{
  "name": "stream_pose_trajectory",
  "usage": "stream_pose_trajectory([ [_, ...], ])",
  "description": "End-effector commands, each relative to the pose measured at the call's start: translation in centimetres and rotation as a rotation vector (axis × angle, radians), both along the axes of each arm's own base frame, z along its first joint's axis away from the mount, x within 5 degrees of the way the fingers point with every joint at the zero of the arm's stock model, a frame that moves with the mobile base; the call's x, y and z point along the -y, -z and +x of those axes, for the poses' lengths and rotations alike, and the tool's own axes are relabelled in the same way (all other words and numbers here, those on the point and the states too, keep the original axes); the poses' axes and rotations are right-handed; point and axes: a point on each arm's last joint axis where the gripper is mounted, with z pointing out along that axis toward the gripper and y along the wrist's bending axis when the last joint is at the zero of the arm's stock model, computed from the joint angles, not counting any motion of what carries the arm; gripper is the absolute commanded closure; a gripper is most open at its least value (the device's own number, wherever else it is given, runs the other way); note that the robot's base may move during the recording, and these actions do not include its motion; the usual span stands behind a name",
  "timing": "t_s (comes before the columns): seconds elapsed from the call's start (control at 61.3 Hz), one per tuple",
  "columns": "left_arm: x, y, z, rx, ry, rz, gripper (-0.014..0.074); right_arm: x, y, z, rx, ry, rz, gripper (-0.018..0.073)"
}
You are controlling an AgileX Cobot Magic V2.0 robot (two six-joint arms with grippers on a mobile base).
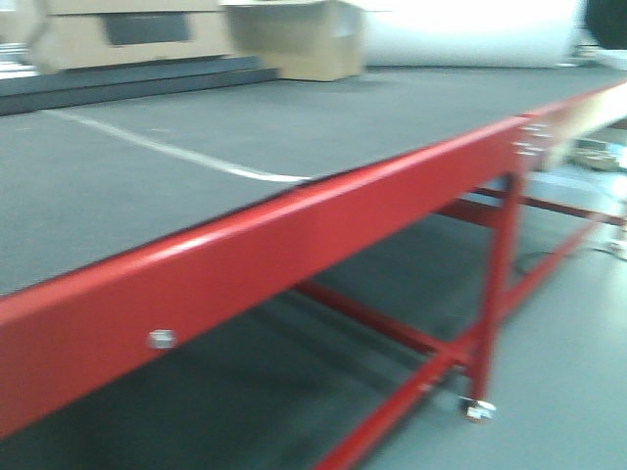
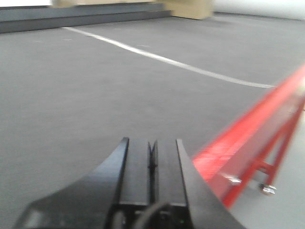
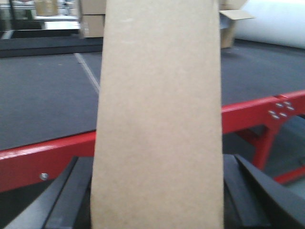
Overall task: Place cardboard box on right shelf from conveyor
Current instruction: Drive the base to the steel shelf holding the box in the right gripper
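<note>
In the right wrist view the plain tan cardboard box (image 3: 159,119) stands upright and fills the middle of the picture. My right gripper (image 3: 156,162) is shut on it, one black finger on each side. Behind the box lies the conveyor (image 3: 47,105), a dark grey belt with a red edge rail. My left gripper (image 2: 152,143) is shut with nothing in it and hangs low over the conveyor belt (image 2: 95,95) near its red edge. The front view shows the conveyor (image 1: 196,147) but no gripper and no box. The right shelf is out of view.
A white line (image 1: 176,152) crosses the belt. Larger brown cartons (image 1: 304,39) and a big white roll (image 1: 470,29) stand at the far side. The red frame (image 1: 294,235) has legs on casters (image 1: 478,409) over a grey floor.
</note>
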Motion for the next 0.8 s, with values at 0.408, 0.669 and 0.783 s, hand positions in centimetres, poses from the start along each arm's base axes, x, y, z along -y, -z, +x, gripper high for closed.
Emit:
stream_pose_trajectory([
  [0.408,-0.22,-0.6,-0.05,0.091,-0.035,-0.013,0.0713,0.01,-1.69,-0.14,0.116,-0.002,0.019,0.0387],
  [0.669,-0.25,-0.6,-0.05,0.091,-0.04,-0.013,0.0713,0.01,-1.69,-0.14,0.116,-0.002,0.019,0.0387],
  [0.783,-0.25,-0.6,-0.05,0.091,-0.04,-0.013,0.0713,0.01,-1.69,-0.14,0.116,-0.002,0.019,0.0387],
])
